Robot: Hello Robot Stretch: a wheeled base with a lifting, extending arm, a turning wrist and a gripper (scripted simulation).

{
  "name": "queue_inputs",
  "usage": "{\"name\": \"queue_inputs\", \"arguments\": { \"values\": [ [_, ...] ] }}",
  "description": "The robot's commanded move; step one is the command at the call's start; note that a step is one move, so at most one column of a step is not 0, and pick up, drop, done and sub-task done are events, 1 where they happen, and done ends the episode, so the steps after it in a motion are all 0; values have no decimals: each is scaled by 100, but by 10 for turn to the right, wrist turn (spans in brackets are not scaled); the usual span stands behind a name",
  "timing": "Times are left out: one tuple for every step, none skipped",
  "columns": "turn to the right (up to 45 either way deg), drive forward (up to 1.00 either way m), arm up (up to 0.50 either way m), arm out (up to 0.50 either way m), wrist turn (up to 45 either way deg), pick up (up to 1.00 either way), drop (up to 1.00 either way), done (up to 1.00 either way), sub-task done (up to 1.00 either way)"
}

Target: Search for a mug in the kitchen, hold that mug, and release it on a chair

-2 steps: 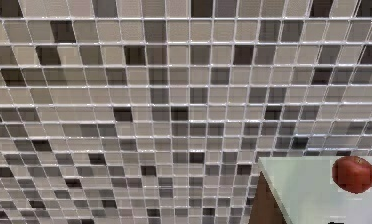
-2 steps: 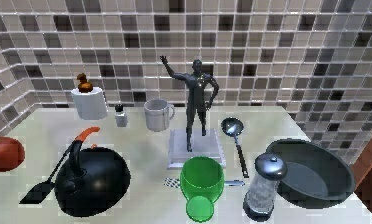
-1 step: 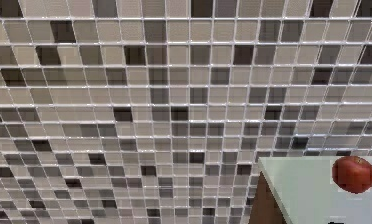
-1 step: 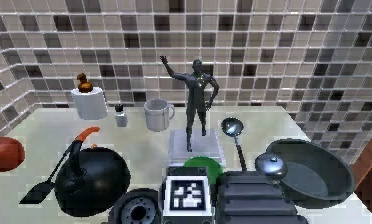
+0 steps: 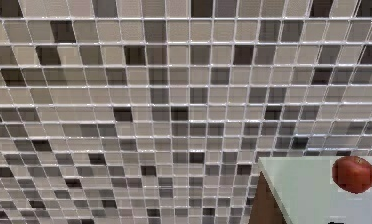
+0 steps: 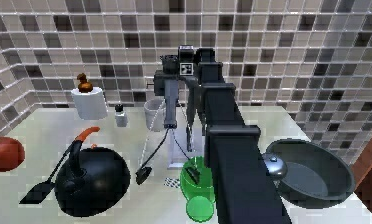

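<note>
**Clerk:** Site and claw, please.

**Inspector:** Kitchen counter (image 6: 54, 135) against a tiled wall. The arm (image 6: 229, 140) reaches out over it, and the gripper (image 6: 179, 122) hangs toward the far side. Things stand on the counter right behind its fingers, so I cannot tell whether it holds anything.

**Clerk:** And the mug?

**Inspector:** A pale cup (image 6: 154, 113) stands far back on the counter, just left of the gripper. It is near a small shaker (image 6: 120, 115) and a paper towel roll (image 6: 91, 102). By its shape I judge it to be the mug, though no handle can be made out. A green vessel (image 6: 197, 182) sits nearer, partly behind the arm. What it is I cannot say.

**Clerk:** Handling?

**Inspector:** I judge it light, stiff, smooth enough to slip, and breakable if dropped. It is best taken across the body below the rim and kept level, not by the lip.

**Clerk:** Hazards?

**Inspector:** The surface is crowded. A black kettle (image 6: 94, 180) and a spatula (image 6: 39, 192) lie near left, and a dark pan (image 6: 309, 170) sits to the right. A red round fruit (image 5: 354, 173) rests at the counter's corner. The shaker could be knocked on approach.
</note>
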Motion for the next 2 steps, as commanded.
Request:
{"name": "queue_inputs", "arguments": {
  "values": [
    [0,0,0,0,450,0,0,0,0],
    [0,0,0,0,450,0,0,0,0]
  ]
}}
